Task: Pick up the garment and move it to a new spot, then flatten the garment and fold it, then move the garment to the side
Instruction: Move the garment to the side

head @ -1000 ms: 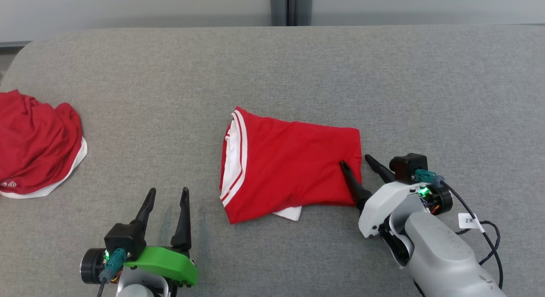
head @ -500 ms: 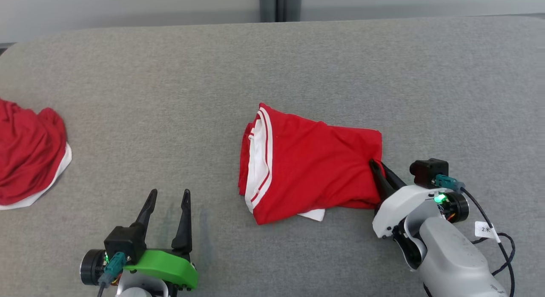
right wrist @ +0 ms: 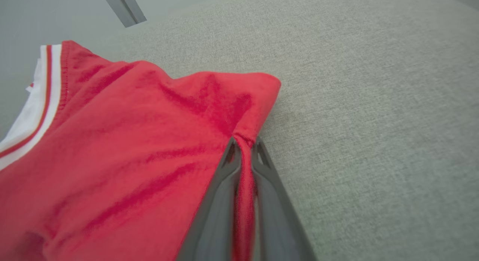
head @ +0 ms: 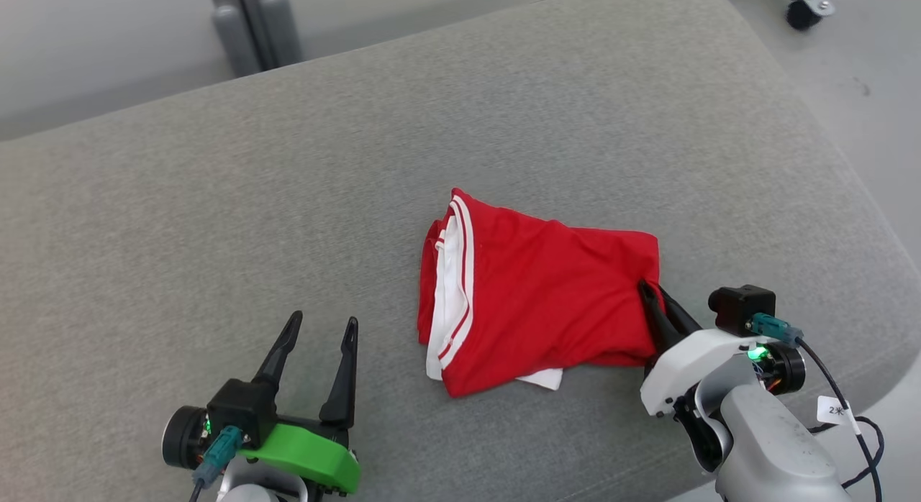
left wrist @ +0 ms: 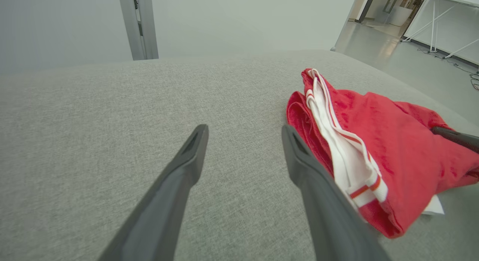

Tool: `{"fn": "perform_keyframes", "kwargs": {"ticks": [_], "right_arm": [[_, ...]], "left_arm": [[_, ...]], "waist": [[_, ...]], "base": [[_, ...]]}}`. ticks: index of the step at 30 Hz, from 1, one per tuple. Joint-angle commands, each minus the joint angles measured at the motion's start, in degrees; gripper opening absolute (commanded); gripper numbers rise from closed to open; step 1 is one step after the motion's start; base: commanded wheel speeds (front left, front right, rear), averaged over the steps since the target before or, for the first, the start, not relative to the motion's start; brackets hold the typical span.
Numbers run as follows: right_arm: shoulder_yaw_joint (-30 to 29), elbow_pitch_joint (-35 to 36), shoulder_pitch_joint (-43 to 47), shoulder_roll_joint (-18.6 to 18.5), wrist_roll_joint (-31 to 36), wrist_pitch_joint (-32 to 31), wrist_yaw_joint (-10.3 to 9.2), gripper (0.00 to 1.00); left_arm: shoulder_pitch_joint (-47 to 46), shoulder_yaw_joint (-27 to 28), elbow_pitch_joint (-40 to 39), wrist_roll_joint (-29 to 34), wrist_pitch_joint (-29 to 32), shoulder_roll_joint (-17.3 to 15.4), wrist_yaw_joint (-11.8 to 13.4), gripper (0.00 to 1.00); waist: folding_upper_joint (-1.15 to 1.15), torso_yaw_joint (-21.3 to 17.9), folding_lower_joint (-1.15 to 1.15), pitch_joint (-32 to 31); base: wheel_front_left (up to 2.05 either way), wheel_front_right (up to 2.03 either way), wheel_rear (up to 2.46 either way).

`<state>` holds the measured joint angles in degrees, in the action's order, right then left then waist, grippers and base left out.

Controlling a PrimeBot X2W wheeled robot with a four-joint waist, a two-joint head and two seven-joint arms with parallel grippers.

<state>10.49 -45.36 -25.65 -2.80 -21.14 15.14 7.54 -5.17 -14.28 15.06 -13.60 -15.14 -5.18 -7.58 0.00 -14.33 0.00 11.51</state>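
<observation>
Garment (head: 547,293) is lying folded on the grey desk (head: 288,200), in the right half and closer to the near edge than the far one. It is showing red cloth on top. A white striped band (head: 452,286) is running down its left side, and a small white bit (head: 545,378) is poking out from under its near edge.

The right pincer (head: 652,292) is squeezing shut on the garment's right edge. In the right wrist view a thin ridge of red cloth is sitting pinched between the two dark fingers (right wrist: 220,186), and wrinkles are fanning out from that spot. It may be catching more than the top layer, but the under layers are hiding, so I cannot be sure.

The left pincer (head: 323,319) is waiting by the near edge with its fingers spread wide, holding nothing. It is sitting left of the garment and not touching it.

I am thinking this is the last step, moving the folded garment off to the side. The cloth is looking soft, thin and light, so it is going to bend and bunch, not move like a board. Pulling from one edge is likely going to drag the fold open. Grabbing deep through all the layers and pulling low and slow is looking safest.
</observation>
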Motion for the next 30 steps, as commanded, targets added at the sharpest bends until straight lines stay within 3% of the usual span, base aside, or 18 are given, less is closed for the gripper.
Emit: {"fn": "perform_keyframes", "kwargs": {"ticks": [1, 10, 18, 23, 30], "right_arm": [[-0.07, 0.51, 0.48, -0.18, 0.07, -0.02, -0.11, 0.00], [-2.48, 2.49, -1.64, -0.16, 2.01, -0.02, -0.11, 0.00], [-9.50, 2.39, -9.62, -0.19, 11.12, -0.01, -0.11, 0.00], [-18.32, 0.07, -19.20, -0.20, 20.71, -0.02, -0.11, 0.00], [-39.35, 2.59, -28.31, -0.20, 41.25, -2.94, -0.11, 0.00]], "left_arm": [[0.14, -0.25, -0.48, -0.37, 0.03, -0.64, 0.17, 1.00], [0.59, -3.57, -2.95, -1.69, 0.03, -2.30, 0.17, 1.00], [-2.40, -6.54, -5.54, -2.28, 0.03, -5.55, 0.17, 1.00], [-5.01, -6.86, -7.41, -2.84, 0.03, -8.80, 0.18, 1.00], [-8.38, -7.77, -8.43, -4.01, 0.03, -11.92, 0.18, 1.00]], "waist": [[0.00, -9.09, 0.00, 1.04], [0.00, -12.34, 0.00, 4.21], [0.00, -9.62, 0.00, 10.06], [0.00, -6.22, 0.00, 15.28], [0.00, -1.05, 0.00, 19.71]], "base": [[0.00, 0.00, 0.00], [0.00, 0.00, 0.00], [0.00, 0.00, 0.00], [0.00, 0.00, 0.00], [0.00, 0.00, 0.00]]}}
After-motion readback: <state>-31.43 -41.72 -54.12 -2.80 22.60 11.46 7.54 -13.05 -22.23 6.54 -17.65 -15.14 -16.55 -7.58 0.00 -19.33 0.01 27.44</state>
